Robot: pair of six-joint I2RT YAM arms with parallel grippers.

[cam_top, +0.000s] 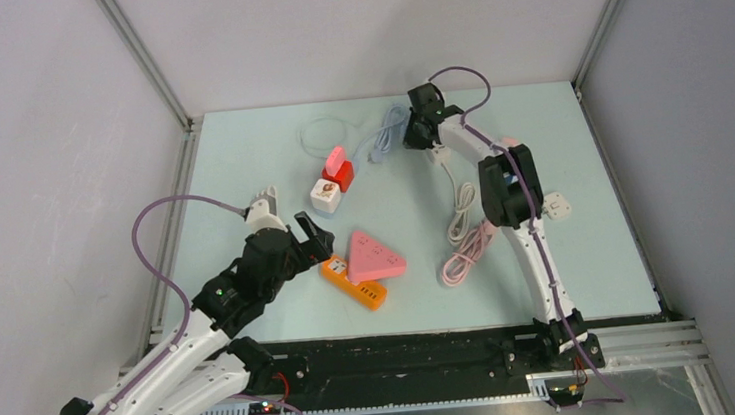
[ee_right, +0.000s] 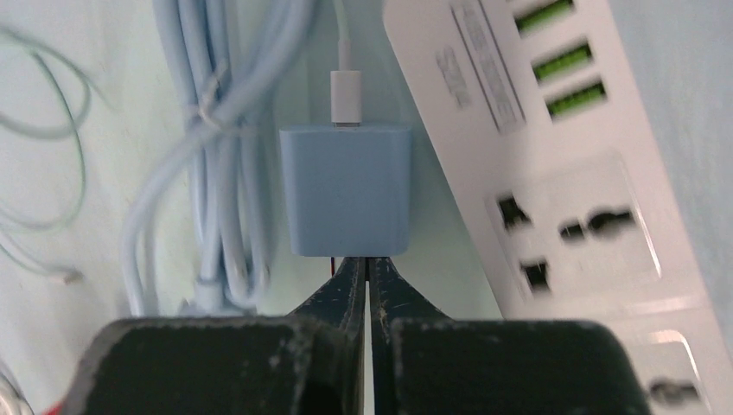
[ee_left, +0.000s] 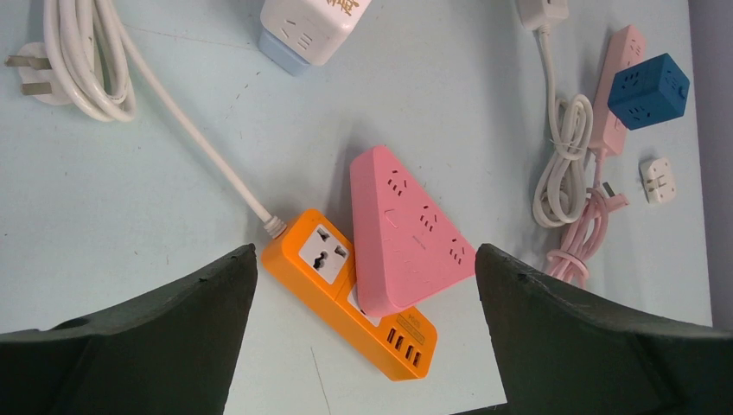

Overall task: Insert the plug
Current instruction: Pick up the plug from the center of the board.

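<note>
A light blue charger plug with a white USB cable lies beside a white power strip at the back of the table. My right gripper is shut, its tips against the plug's near end; whether they pinch its prongs is hidden. It shows at the back in the top view. My left gripper is open and empty, above an orange power strip with a pink triangular strip lying partly on it. In the top view the left gripper is just left of the orange strip.
A bundled light blue cable lies left of the plug. A red and pink socket pair and a white cube socket stand mid-table. Coiled white cable, pink cable and a white adapter lie at right.
</note>
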